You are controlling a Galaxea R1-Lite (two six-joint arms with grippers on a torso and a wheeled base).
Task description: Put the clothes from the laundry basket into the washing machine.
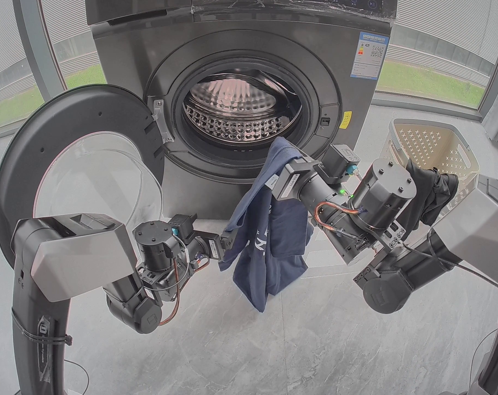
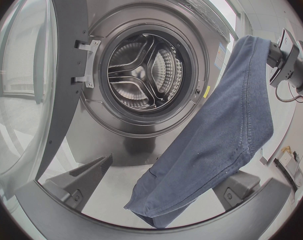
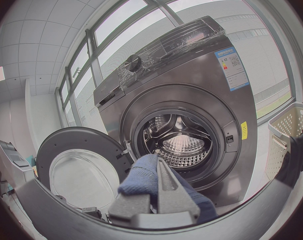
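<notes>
Observed navy shirt point(image 1: 271, 237) clamped between right fingers point(image 3: 171, 187), hanging before open washing machine point(image 1: 128, 39). Logged left fingers point(image 2: 81, 180) apart, hem between them. Noted dark garment point(image 1: 430, 190) draped over laundry basket point(image 1: 431, 138).

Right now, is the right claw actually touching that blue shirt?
Touching. The right wrist view shows the right claw pinching a bunched fold of the blue shirt between its fingers, with no gap.

One washing machine point(image 1: 150, 45), one laundry basket point(image 1: 430, 144), one navy garment point(image 1: 271, 242), one black garment point(image 1: 431, 190).
</notes>
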